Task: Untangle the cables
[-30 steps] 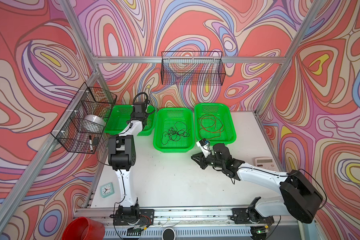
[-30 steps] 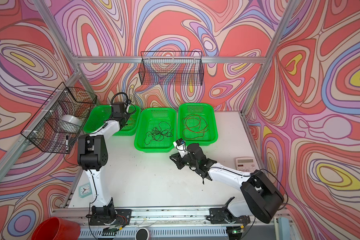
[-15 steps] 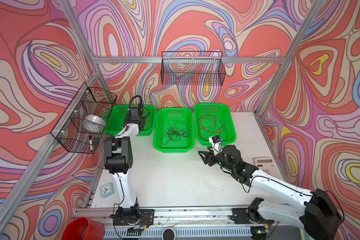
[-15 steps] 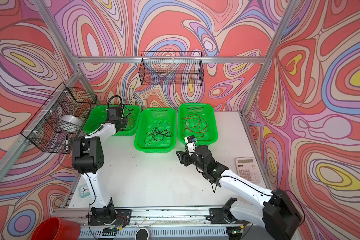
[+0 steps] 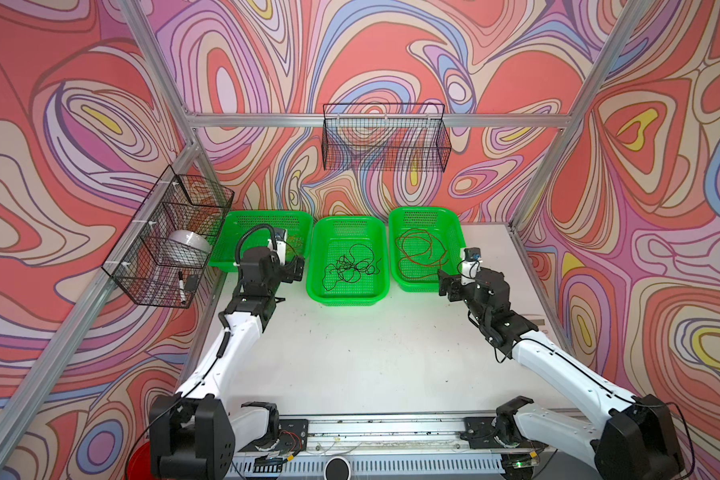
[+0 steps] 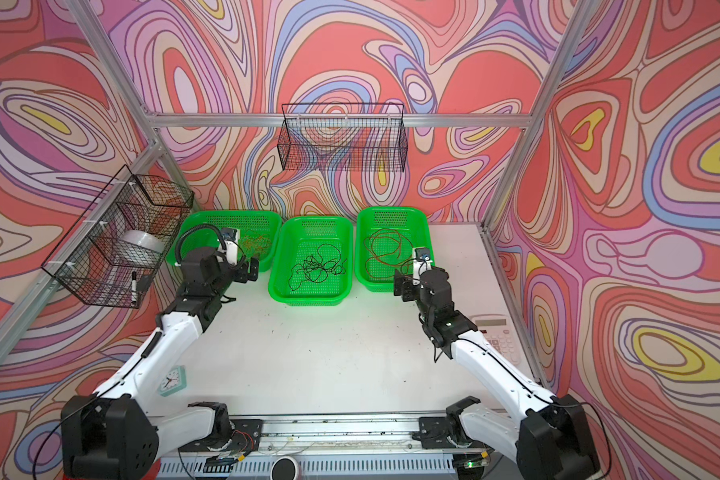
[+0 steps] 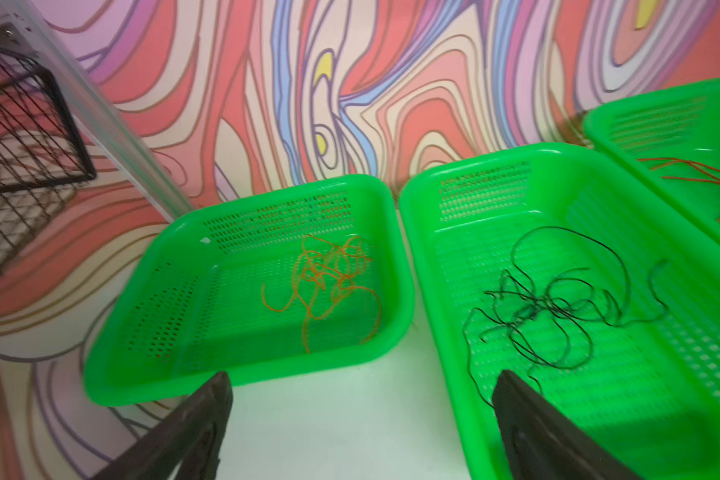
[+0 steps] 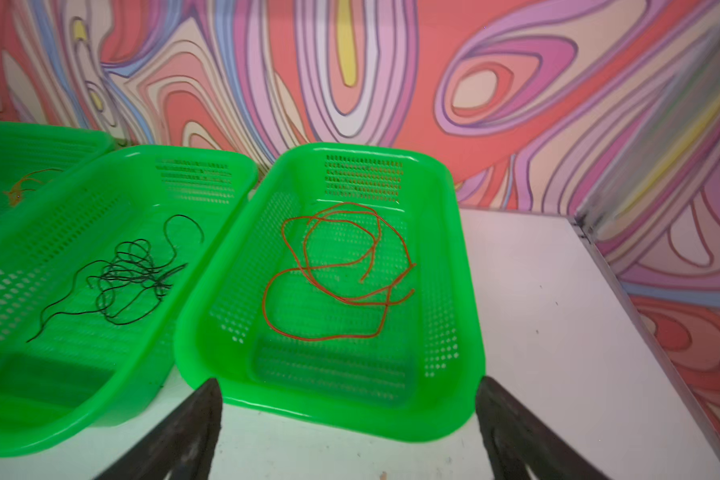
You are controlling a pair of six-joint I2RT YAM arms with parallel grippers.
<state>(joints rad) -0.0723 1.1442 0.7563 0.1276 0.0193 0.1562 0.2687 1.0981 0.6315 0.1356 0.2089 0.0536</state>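
Observation:
Three thin cables lie apart, each in its own green basket. The orange-brown cable [image 7: 325, 282] is a small tangle in the left basket [image 5: 267, 214]. The black cable [image 5: 350, 270] is bunched in the middle basket [image 5: 348, 299]. The red cable [image 8: 341, 270] lies in loose loops in the right basket [image 5: 422, 210]. My left gripper [image 5: 292, 269] hovers open in front of the gap between the left and middle baskets, holding nothing. Just before the right basket's front rim, my right gripper [image 5: 447, 284] is also open and empty.
A wire basket [image 5: 167, 245] on the left wall holds a white roll and a marker. Another wire basket [image 5: 385, 141] hangs on the back wall. A calculator [image 6: 495, 336] lies by the right edge and a small clock [image 6: 171, 380] at the front left.
Both grippers went from shut to open. The left one drew back out of the left basket. The right arm swung right and toward the right basket's front.

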